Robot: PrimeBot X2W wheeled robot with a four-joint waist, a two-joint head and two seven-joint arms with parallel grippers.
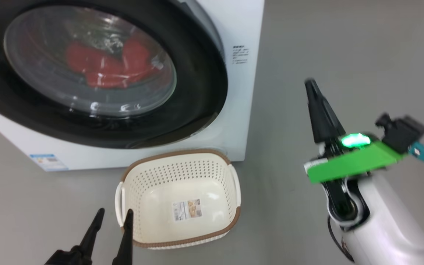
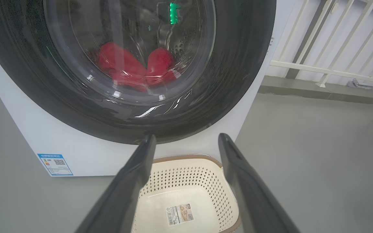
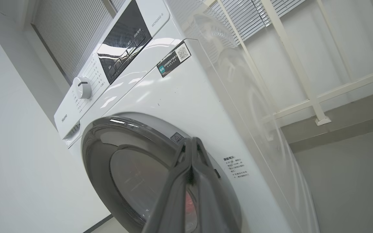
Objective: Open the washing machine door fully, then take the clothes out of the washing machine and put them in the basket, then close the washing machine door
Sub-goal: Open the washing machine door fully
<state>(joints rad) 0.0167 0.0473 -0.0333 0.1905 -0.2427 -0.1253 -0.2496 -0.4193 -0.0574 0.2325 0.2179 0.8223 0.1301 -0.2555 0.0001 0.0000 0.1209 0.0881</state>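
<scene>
While the round door [image 1: 197,92] lies closed against the white boxy washing machine [image 1: 241,29], my left tool [image 1: 115,211] stands with its two long dark fingers apart. It is empty, low in front of the basket [image 1: 149,184]. My right tool [image 1: 313,88] has its fingers pressed together into one tapered point and holds nothing. It is raised over the grey floor [image 1: 344,44], to the right of the machine and clear of it.

The door has a wide glossy black rim around a bulging clear glass window. The red clothes [image 1: 105,66] lie inside, behind that glass, as a soft crumpled heap. Reflections blur their outline, and the drum is hard to make out.

The basket is cream plastic, rectangular with rounded corners, perforated sides and a brown woven-look rim. It stands on the floor just in front of the machine, with a sticker [image 1: 187,209] on its bottom.

In the head view the door's top and left side are cut off. In the right wrist view my closed fingers [image 3: 186,181] cover part of the door rim.
</scene>
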